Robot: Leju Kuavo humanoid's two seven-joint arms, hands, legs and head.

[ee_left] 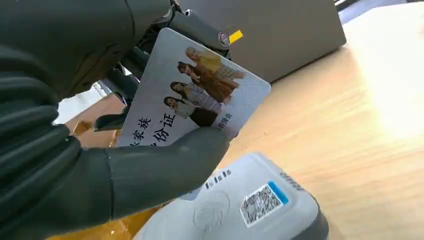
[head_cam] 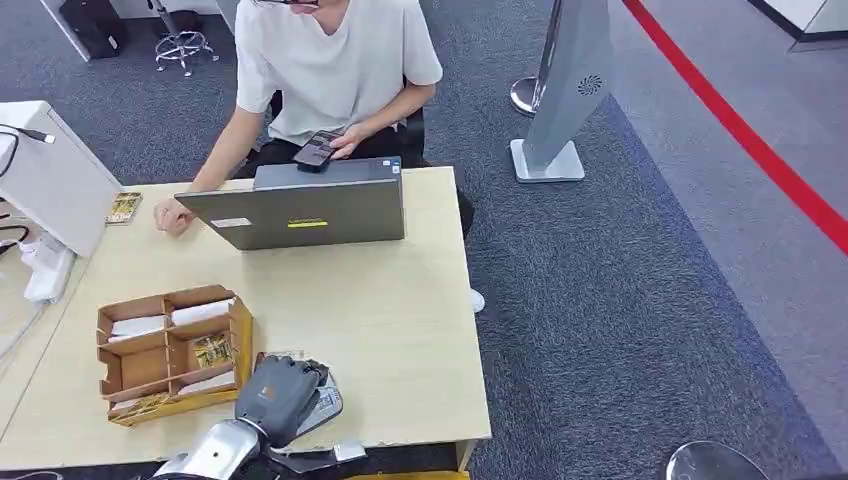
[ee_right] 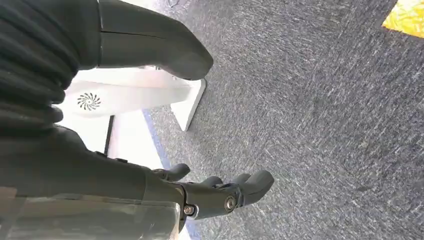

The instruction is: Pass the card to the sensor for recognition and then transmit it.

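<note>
Left wrist view showed the left hand (ee_left: 75,165) pinching the card (ee_left: 195,95) just above the sensor (ee_left: 240,210); thin, stiff, probably slippery, best gripped by its edges. The right hand (ee_right: 200,192) hung with fingers apart, holding nothing.

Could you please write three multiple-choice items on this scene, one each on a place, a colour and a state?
1. Where is the card reader?
A. Just below the held card
B. On the laptop
C. On the carpet

2. What colour is the laptop lid?
A. Red
B. Grey
C. White

3. What is the left hand doing?
A. Hanging empty
B. Pressing the laptop
C. Holding a card

Answers:
A, the reader lies under the card in the left wrist view.
B, the lid is grey.
C, thumb and fingers grip the card.
</note>
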